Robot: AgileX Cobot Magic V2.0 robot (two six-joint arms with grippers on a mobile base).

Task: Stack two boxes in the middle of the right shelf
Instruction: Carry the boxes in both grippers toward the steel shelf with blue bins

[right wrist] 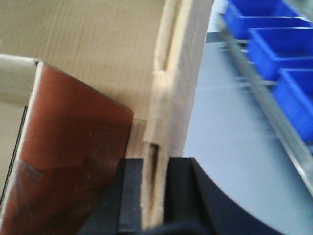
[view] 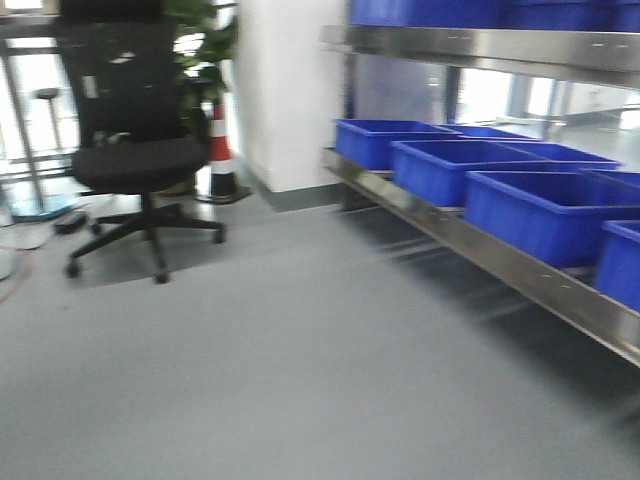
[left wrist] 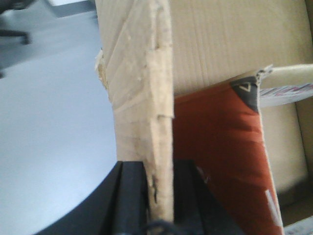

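Front view, blurred: a steel shelf (view: 470,45) runs along the right side. Blue bins (view: 440,170) stand in a row on its lower level, and more of them show on the level above. A grey floor (view: 300,350) fills the foreground. At the left stands a black chair (view: 135,150), with a red-and-white cone (view: 220,150) just beside a white pillar (view: 285,90) behind it.

Left wrist view: the left gripper (left wrist: 160,169) sits at the bottom edge. Its black jaws are closed tight on the upright cardboard wall of a box (left wrist: 220,44), one finger on each face with no gap. The wall's frayed edge rises straight up from the jaws. To its right is the inside of the box, holding a red item (left wrist: 220,156) that leans against the tan inner wall. A white object (left wrist: 288,90) lies just past the red item's upper corner. To the left of the wall, the floor (left wrist: 49,122) and part of the chair's base show, well below the box.

Right wrist view: the right gripper (right wrist: 155,169) mirrors this. Its jaws are pinched shut on a box (right wrist: 98,44) wall, with the layered cardboard edge squeezed between them. The red item (right wrist: 73,147) lies inside, to the left of the wall. To the right, across a strip of floor (right wrist: 230,122), the shelf (right wrist: 279,127) lip and its bins (right wrist: 274,49) stand apart from the box. The box is not on the shelf.
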